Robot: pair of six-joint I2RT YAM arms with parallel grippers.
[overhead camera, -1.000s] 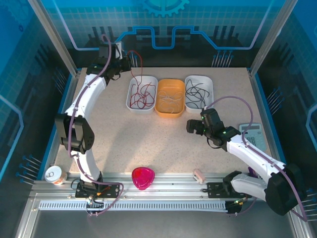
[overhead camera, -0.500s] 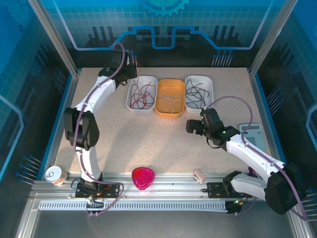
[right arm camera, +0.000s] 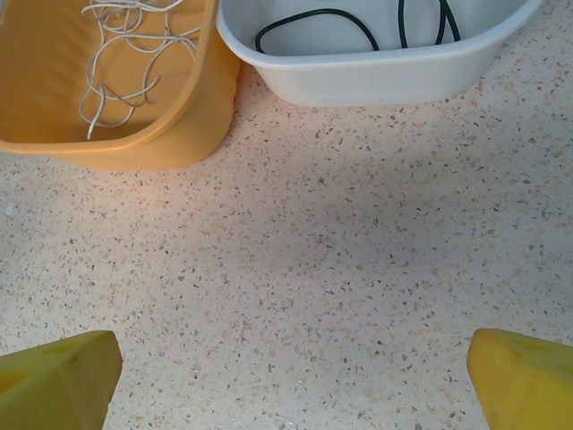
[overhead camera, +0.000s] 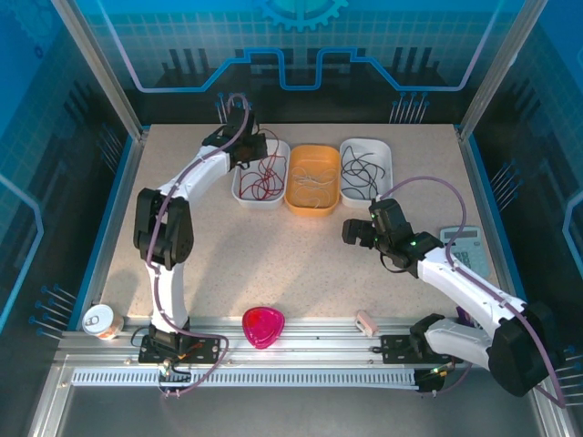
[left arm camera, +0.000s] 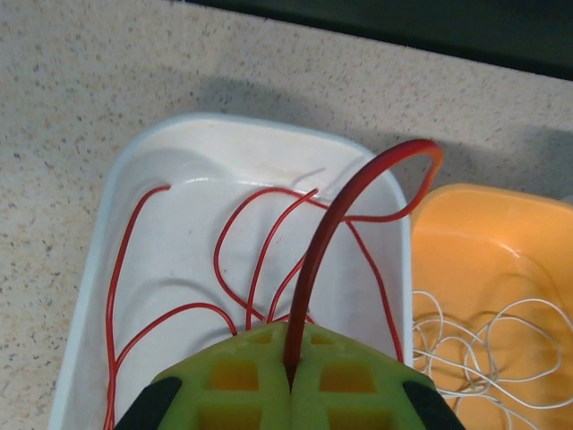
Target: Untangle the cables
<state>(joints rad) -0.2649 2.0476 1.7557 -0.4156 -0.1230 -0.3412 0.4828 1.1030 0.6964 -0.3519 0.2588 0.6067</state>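
Left gripper (left arm camera: 291, 381) clenched on red cable (left arm camera: 311, 264) over white tray (left arm camera: 97, 237); right gripper (right arm camera: 286, 367) spread wide. Sorting looks nearly done; release pending.

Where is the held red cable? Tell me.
Left wrist view: the red cable rises from the shut left gripper, arching over the leftmost white tray beside the orange tray.

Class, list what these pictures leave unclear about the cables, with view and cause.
- Left wrist view: the left gripper hides the near end of the red cable it clamps.
- Right wrist view: the top edge cuts off the black cables.
- Top view: the whitish cables in the orange tray are too thin to count.
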